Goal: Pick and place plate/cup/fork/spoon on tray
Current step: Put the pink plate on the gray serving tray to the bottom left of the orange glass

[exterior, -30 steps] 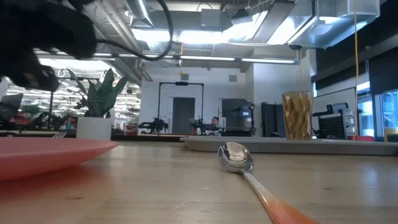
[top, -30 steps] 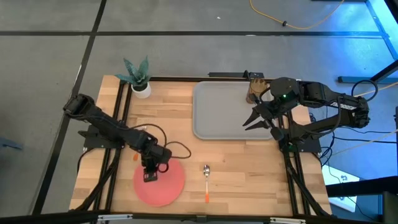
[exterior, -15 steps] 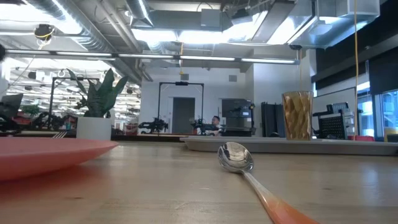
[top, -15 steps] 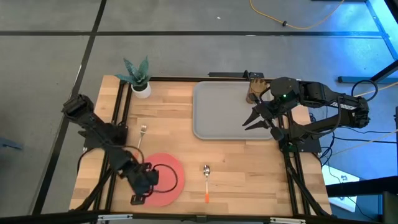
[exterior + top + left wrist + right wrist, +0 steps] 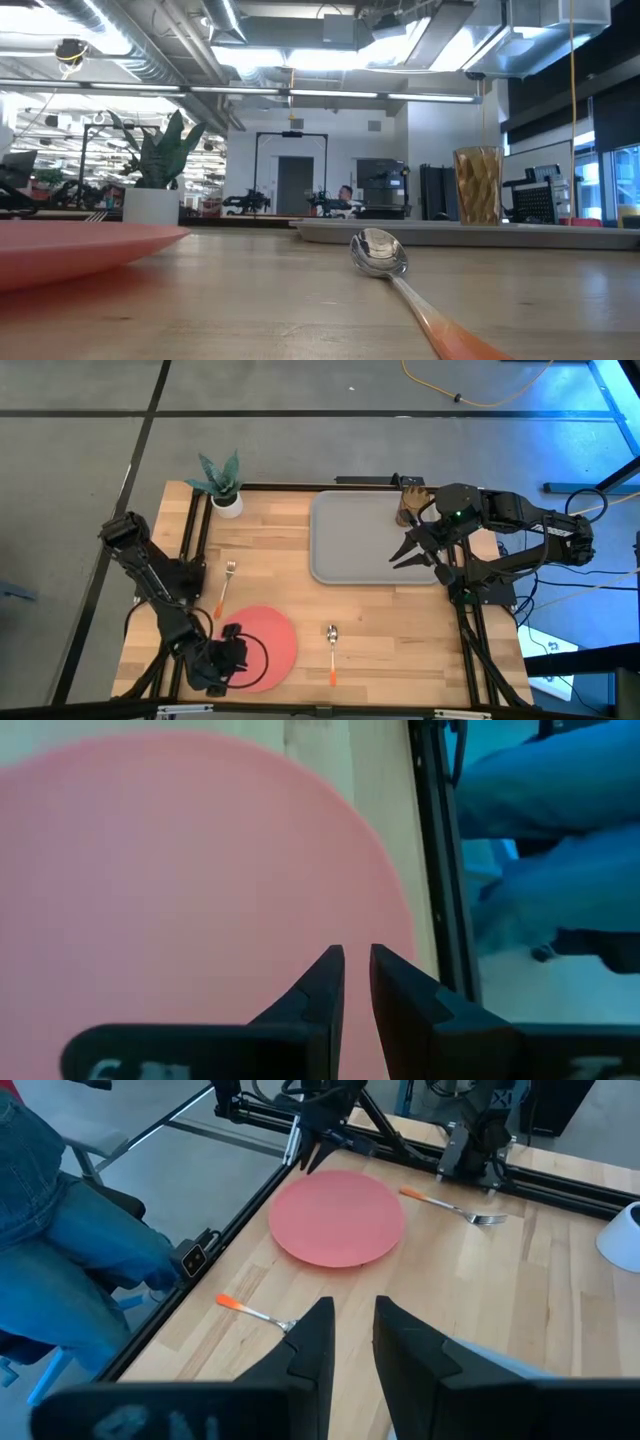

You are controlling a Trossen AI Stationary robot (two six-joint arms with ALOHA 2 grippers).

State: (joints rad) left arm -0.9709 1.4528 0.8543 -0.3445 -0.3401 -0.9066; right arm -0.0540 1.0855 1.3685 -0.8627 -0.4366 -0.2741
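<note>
Plate lies flat at the worktop's near edge, directly under the left tool, which hangs low over the plate's outer rim with its fingers nearly together, a thin gap between them and nothing gripped. Spoon rests just beyond that tool's far side of the plate, handle toward the near edge. Fork lies farther up the worktop from the left tool, close to the left rail, near a white pot with a plant at the far corner. Right tool hovers over the tray's right-hand part, its fingers parted slightly and empty. Cup stands upright just behind this tool, at the tray's far right corner; whether it sits on the tray or beside it cannot be told. A person's jeans-clad legs show beside the worktop.
</note>
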